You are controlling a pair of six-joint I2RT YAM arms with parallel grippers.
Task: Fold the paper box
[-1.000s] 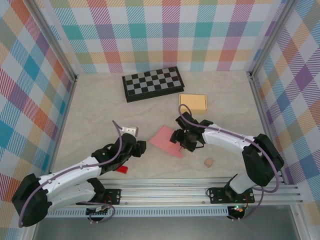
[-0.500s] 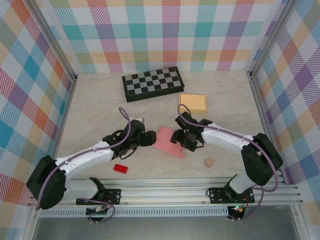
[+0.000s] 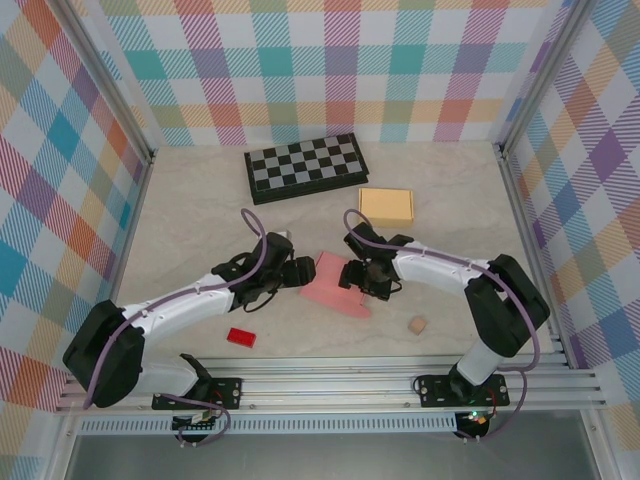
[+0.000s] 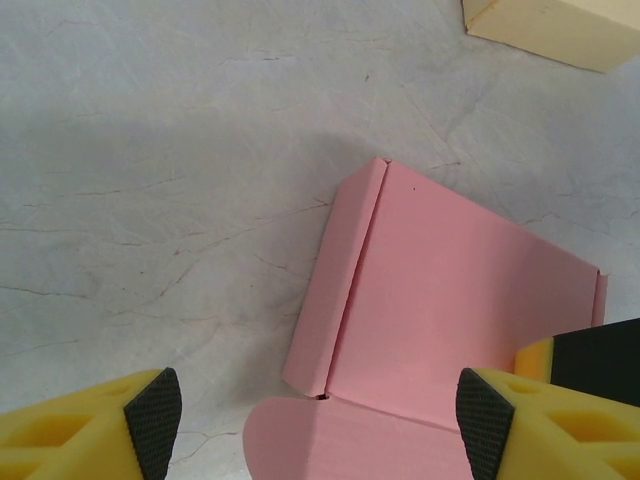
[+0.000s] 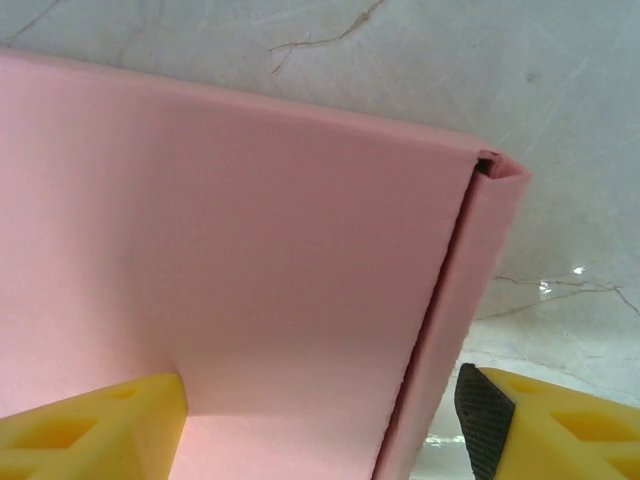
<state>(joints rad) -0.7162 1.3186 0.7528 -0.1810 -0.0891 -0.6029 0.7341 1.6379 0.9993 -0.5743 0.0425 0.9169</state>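
The paper box (image 3: 332,282) is a flat pink sheet lying on the table, with a narrow side flap (image 4: 335,285) and a rounded flap (image 4: 330,440) along its front edge. My left gripper (image 3: 299,272) hovers at the box's left end, open, its fingertips (image 4: 152,418) wide apart over the rounded flap. My right gripper (image 3: 359,279) is at the box's right end, open, with the pink panel (image 5: 250,260) and its folded edge strip (image 5: 470,300) between the spread fingers (image 5: 482,415). Neither gripper is pinching the box. The right gripper's finger (image 4: 590,355) shows in the left wrist view.
A folded chessboard (image 3: 305,167) lies at the back. A tan box (image 3: 386,206) sits just behind the right gripper. A red block (image 3: 240,337) lies near the front left and a small tan cube (image 3: 417,325) near the front right. Patterned walls enclose the table.
My left arm has swung right from near the red block to the pink box's left end, and its jaws have widened. The right gripper has opened slightly.
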